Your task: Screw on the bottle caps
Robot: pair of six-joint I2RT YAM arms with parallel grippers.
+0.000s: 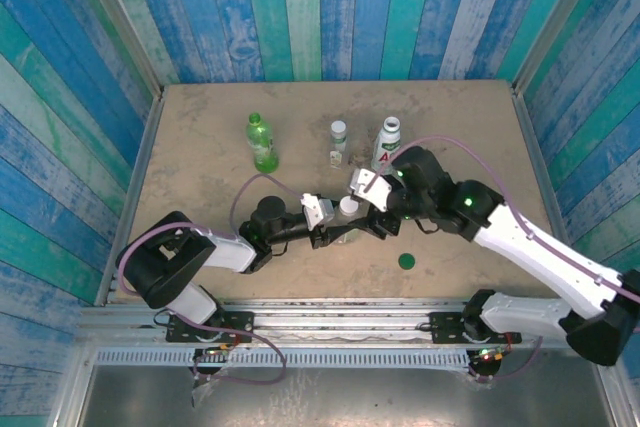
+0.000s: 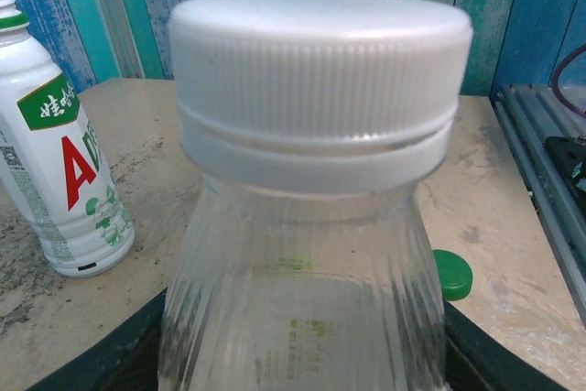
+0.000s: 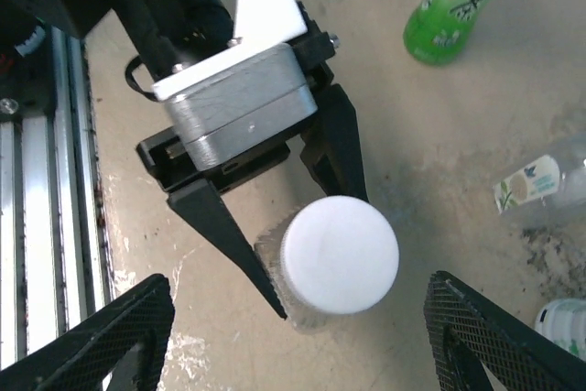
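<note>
The tan, scuffed worktop [image 1: 200,197] carries a green bottle [image 1: 262,142], a short clear bottle [image 1: 338,143] and a white labelled bottle [image 1: 386,145] upright toward the back. A dark green cap [image 1: 407,261] lies near the front. The capped clear bottle [image 1: 347,217] at the middle seems to stand on it too.

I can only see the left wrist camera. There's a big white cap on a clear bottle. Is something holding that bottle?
Observer: Yes. The left gripper is shut on the clear ribbed plastic bottle, just below its round white plastic cap.
Operator: Where's the other gripper?
Observer: The right gripper hangs wide open above the cap, not touching it.
Operator: Any bottles I can't see?
Observer: A translucent green plastic bottle stands farther back, to the left of the others.
</note>
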